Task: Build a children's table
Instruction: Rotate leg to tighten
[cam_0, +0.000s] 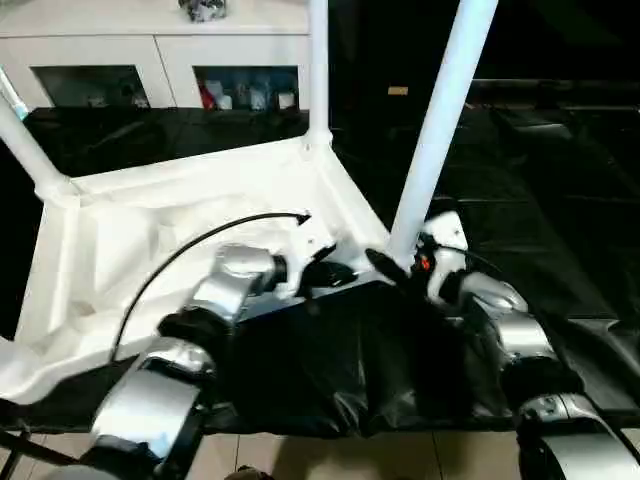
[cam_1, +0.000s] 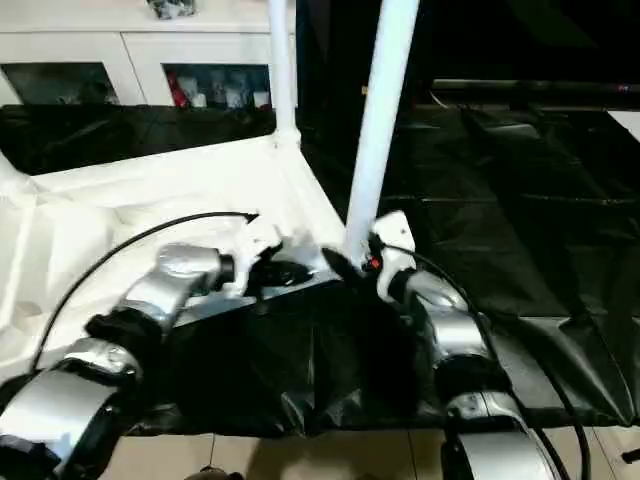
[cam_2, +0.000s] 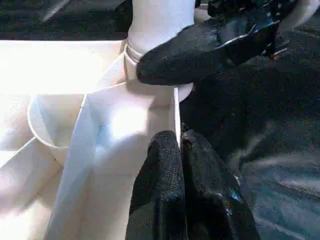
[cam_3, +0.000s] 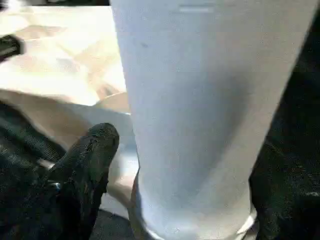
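The left gripper (cam_2: 179, 145) has its two black fingers closed on the thin upright edge wall of the tabletop (cam_0: 170, 225), pinching it between them, right by the near corner socket. In the head views the left gripper sits just inside that near rim, its silver forearm reaching in from the left and a black cable (cam_0: 180, 255) arching over the wrist.

The right gripper (cam_3: 185, 165) stands spread wide around the base of the near leg (cam_0: 440, 120): one finger (cam_3: 92, 150) lies on one side of the white tube and the other at the far side, with a visible gap between the finger and the tube, so the leg is flanked rather than squeezed. The left wrist view shows one of those right fingers (cam_2: 190, 55) lying across the leg's foot where it enters the socket.

The tabletop lies upside down on a black sheet (cam_0: 520, 180), ribbed underside up. The near leg rises from the near right corner, leaning a little to the right. A second leg (cam_0: 318, 65) stands upright in the far right corner, and a third leg (cam_0: 25, 145) slants out of the far left corner. Behind the sheet stands a white cabinet (cam_0: 150, 50) with glass doors.
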